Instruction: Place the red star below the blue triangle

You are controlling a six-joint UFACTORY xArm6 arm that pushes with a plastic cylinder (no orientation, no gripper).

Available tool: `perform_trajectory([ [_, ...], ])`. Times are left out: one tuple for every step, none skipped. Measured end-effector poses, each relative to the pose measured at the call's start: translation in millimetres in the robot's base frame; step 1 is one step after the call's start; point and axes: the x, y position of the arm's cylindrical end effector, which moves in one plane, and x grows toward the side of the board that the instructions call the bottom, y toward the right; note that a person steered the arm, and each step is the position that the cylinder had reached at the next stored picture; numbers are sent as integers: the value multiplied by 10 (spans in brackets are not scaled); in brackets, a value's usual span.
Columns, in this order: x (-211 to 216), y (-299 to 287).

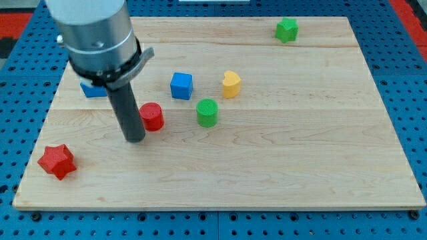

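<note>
The red star [56, 161] lies near the board's lower left corner in the view, flat on the wood and well apart from every other block. The blue triangle [93, 89] sits toward the view's upper left, mostly hidden behind the arm's grey cylindrical housing [97, 33], so only a blue strip of it shows (its shape cannot really be made out from here). My tip [135, 139] rests on the table between those two, to the view's right of the star and below the blue piece; it stands just beside the red cylinder [152, 117], on that block's left, and whether the two touch cannot be told. There is no jaw on this rod, so nothing is clamped or held: the tip is bare. Further toward the view's right come a blue cube [181, 86], a green cylinder [207, 113] just below and right of it, and a yellow heart-like block [231, 84] near the cube's right. A green block [287, 30] with a star-like outline sits alone near the board's top edge at the right. The wooden board [293, 153] is pale, with its grain running across, and it lies on a blue perforated surface [410, 80] that frames it on all sides.
</note>
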Motion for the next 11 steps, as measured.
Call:
perform_trajectory([
  [547,-240],
  [589,-777],
  [552,-1053],
  [248,-1001],
  [183,-791],
  [727,-886],
  [838,-1636],
  [483,-1623],
  [178,-1389],
  [-68,-1176],
  [-324,-966],
])
